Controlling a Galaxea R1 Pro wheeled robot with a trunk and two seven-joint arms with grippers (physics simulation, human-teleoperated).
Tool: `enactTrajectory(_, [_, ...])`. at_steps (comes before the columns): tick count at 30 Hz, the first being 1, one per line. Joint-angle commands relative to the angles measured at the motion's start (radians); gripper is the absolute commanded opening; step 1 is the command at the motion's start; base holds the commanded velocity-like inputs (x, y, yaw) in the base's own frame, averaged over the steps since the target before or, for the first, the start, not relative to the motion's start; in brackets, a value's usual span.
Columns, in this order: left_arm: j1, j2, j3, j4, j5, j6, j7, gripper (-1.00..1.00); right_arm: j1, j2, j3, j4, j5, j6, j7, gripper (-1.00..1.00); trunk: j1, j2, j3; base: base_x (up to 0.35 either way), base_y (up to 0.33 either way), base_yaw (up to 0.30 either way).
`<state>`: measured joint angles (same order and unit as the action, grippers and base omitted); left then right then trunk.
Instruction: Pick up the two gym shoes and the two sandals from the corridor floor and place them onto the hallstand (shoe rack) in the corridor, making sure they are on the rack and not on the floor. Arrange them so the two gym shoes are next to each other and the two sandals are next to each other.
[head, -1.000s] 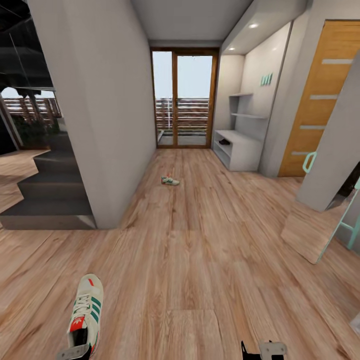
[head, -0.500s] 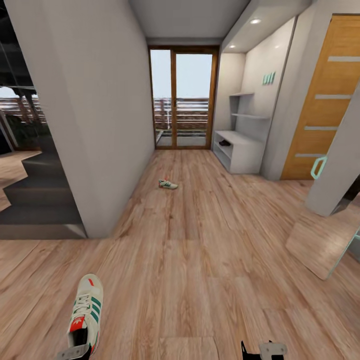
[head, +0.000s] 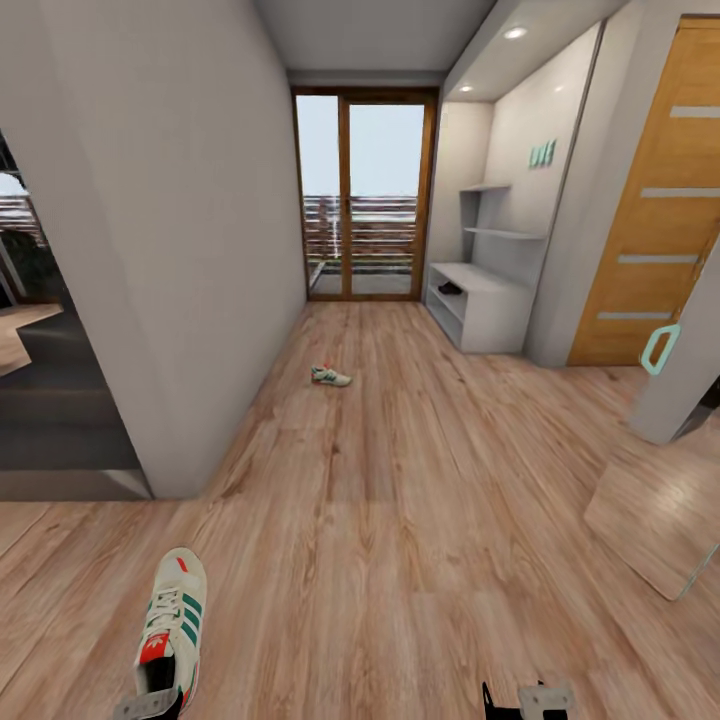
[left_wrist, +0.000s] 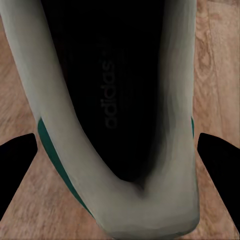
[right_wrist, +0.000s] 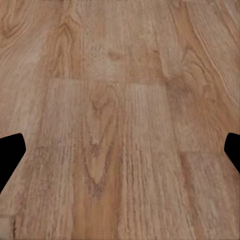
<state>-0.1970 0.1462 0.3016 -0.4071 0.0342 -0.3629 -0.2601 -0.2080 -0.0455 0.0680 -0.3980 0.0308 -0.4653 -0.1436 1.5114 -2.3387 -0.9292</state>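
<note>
Your left gripper (head: 148, 705) holds a gym shoe (head: 171, 625) by the heel end, toe pointing down the corridor toward the hallstand (head: 490, 305). In the left wrist view the shoe (left_wrist: 117, 115) sits between the two dark fingertips (left_wrist: 15, 160), its black insole w/ printed lettering facing the cam and a green stripe showing on the side.

Your right gripper (head: 527, 700) carries nothing; its fingertips (right_wrist: 10, 150) stand wide apart over bare corridor floor (right_wrist: 120, 120).

Second gym shoe (head: 330, 376) lies on the floor (head: 400, 500) mid-corridor, between you and the hallstand, well short of it and nearer the grey wall (head: 190, 250) opp. the rack.

Inside the hallstand, under its top surface, there's a small dark item (head: 450, 288), prob. a sandal, too small to tell for sure. Floating shelves (head: 500, 232) above it. Glass doors (head: 365, 195) close the corridor just past the hallstand; a wooden door (head: 660, 200) stands on its near side.
</note>
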Motion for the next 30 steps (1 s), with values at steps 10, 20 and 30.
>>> enactTrajectory(10, [-0.001, -0.001, 0.006, 0.001, 0.004, -0.001, -0.010, -1.00, -0.001, -0.002, 0.007, 0.000, 0.003, -0.001, -0.010, 1.00, 0.000, 0.000, -0.001, 0.339, -0.078, 0.000])
enactTrajectory(20, [-0.001, -0.001, 0.006, 0.001, 0.004, -0.001, -0.010, -1.00, -0.001, -0.001, 0.007, 0.001, 0.003, -0.001, -0.010, 1.00, 0.000, 0.000, -0.001, 0.339, -0.078, 0.000])
enactTrajectory(30, [-0.001, -0.001, 0.007, 0.001, 0.004, -0.001, -0.010, -1.00, -0.001, -0.001, 0.007, 0.000, 0.003, -0.001, -0.010, 1.00, 0.000, 0.000, -0.001, 0.339, -0.079, 0.000])
